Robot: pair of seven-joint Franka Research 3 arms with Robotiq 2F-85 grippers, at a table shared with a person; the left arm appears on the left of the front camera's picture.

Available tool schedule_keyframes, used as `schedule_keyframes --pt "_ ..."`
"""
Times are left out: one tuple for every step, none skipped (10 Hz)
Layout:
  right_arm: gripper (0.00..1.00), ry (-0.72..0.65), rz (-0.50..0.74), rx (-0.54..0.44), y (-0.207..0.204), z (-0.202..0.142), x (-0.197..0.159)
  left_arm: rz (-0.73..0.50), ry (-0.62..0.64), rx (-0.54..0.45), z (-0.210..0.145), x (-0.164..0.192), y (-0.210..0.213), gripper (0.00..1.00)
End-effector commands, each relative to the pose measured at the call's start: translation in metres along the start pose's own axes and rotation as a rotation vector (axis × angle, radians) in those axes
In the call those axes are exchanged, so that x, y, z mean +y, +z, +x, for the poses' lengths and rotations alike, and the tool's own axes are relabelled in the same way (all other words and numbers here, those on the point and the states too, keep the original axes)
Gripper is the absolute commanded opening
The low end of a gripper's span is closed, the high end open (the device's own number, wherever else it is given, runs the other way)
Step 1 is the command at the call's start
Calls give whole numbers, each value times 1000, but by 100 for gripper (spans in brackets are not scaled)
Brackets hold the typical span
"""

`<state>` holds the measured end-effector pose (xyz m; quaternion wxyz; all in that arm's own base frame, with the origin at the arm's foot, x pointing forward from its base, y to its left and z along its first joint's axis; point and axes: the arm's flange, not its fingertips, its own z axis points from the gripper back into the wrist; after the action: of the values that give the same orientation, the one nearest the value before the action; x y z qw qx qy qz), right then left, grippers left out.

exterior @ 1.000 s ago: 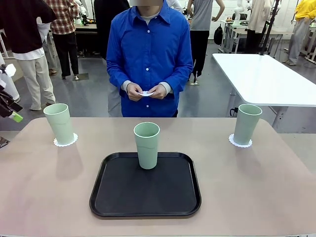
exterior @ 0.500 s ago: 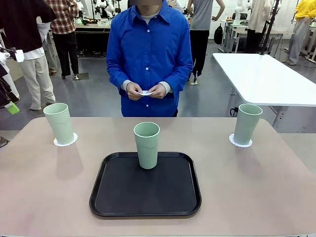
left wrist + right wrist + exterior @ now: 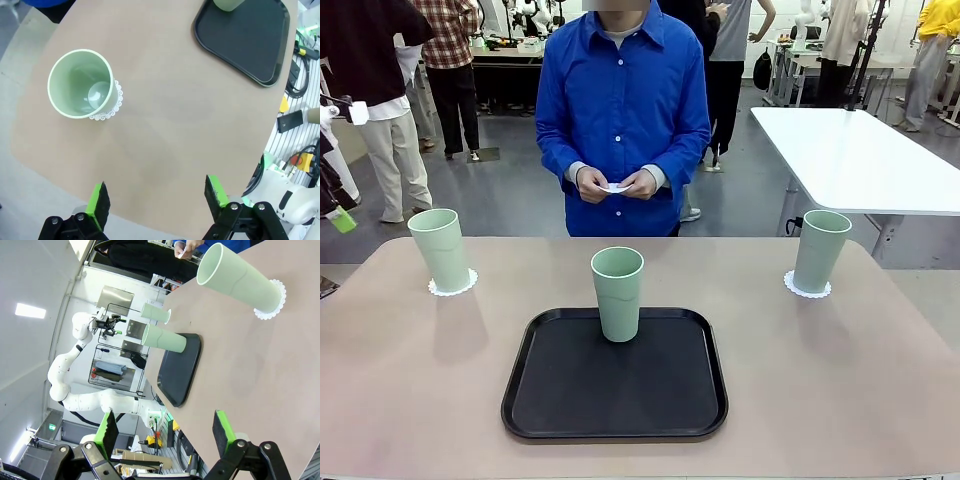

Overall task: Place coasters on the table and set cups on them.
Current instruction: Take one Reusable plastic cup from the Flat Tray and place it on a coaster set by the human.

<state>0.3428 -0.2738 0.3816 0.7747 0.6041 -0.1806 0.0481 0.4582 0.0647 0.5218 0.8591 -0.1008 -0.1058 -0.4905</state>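
Two mint-green cups stand on white lacy coasters on the beige table (image 3: pixel 880 380): the left cup (image 3: pixel 442 250) on its coaster (image 3: pixel 453 287), the right cup (image 3: pixel 819 250) on its coaster (image 3: pixel 807 290). A third cup (image 3: pixel 617 293) stands on the black tray (image 3: pixel 615 400). The person in the blue shirt holds another coaster (image 3: pixel 616 188) in both hands. My left gripper (image 3: pixel 157 197) hovers open over the table's corner, a way off the left cup (image 3: pixel 80 82). My right gripper (image 3: pixel 165 427) is open too, off the table's edge, short of the right cup (image 3: pixel 240 277).
A white rectangular table (image 3: pixel 850 160) stands behind at the right. Other people stand in the background. Cables and equipment (image 3: pixel 300 100) lie beside the table on the robot's side.
At the left edge of the front view my left arm has risen a little, then held still. The person, cups and coasters have not moved.
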Motion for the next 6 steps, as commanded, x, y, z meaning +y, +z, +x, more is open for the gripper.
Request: schedule_keyframes --pt "100 2 -2 0 1 0 2 16 -3 3 2 1 -1 100" --pt "100 2 -2 0 1 0 2 16 -3 3 2 1 -1 100" --pt "100 2 -2 0 1 0 2 16 -3 3 2 1 -1 100" --pt "100 2 -2 0 1 0 2 2 0 -1 0 0 0 100" --pt "100 2 -2 0 1 0 2 -2 137 -16 -3 6 15 100" --pt "100 2 -2 0 1 0 2 13 281 5 -22 -1 13 100"
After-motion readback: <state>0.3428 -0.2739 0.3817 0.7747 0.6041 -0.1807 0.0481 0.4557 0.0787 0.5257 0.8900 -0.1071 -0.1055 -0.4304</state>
